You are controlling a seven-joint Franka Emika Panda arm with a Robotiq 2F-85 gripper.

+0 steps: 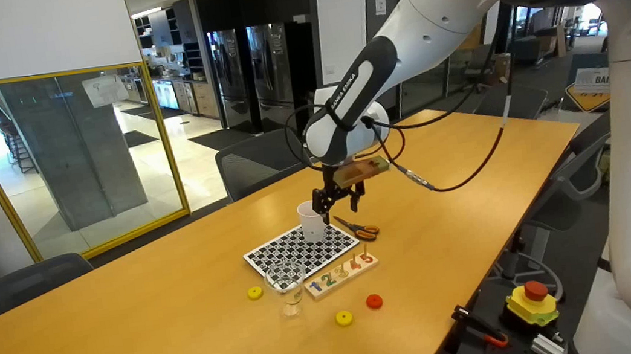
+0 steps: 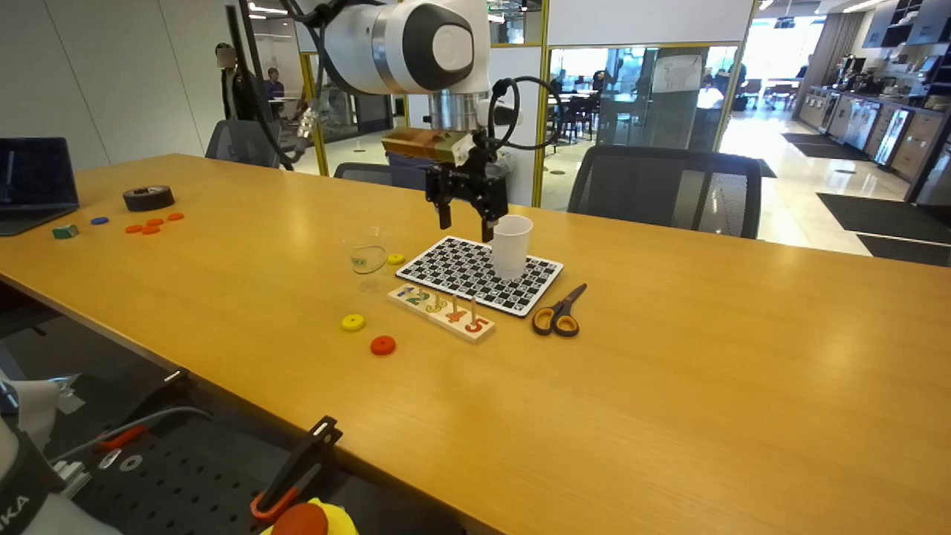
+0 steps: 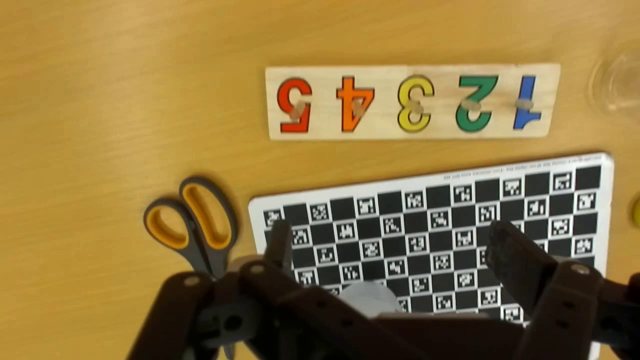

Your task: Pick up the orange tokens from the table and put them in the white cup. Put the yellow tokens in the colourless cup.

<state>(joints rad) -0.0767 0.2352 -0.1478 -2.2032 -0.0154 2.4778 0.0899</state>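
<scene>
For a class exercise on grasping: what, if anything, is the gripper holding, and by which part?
Nothing is held: the gripper is open, its jaws apart and gripping nothing; the white cup stands on the checkerboard.

Opaque white cylindrical cup is upright, round yellow disc near the clear round cup, another yellow disc by an orange-red disc, and four orange discs way down the light-wood table.

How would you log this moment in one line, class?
gripper: open, holding nothing | white cup: upright on checkerboard | yellow tokens: on table, outside colourless cup
</scene>
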